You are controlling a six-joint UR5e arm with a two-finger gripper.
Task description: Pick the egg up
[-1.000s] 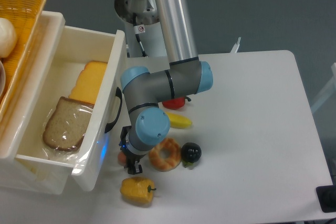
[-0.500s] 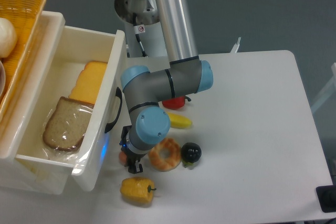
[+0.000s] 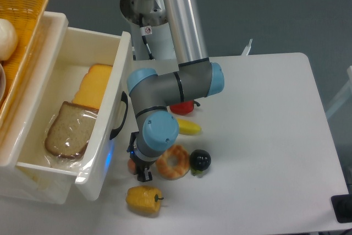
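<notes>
The egg [image 3: 131,164] is small, smooth and pinkish-brown; only a sliver shows. It sits just left of the glazed doughnut [image 3: 172,162], mostly hidden beneath the arm.

Arm [image 3: 181,26]: brushed silver metal tube, grey joints with matt light-blue plastic caps
Table [image 3: 264,136]: smooth matt white top
Bin [image 3: 102,130]: white semi-gloss plastic, black handle
Basket [image 3: 19,42]: woven yellow wicker
Doughnut [image 3: 172,162]: glazed, shiny tan surface
Black fruit [image 3: 200,160]: glossy, with highlight
Yellow pepper [image 3: 144,200]: smooth, waxy sheen
Bread slice [image 3: 69,130]: rough crumb under clear glossy film
Egg [image 3: 131,164]: smooth pinkish-brown, mostly hidden
</notes>
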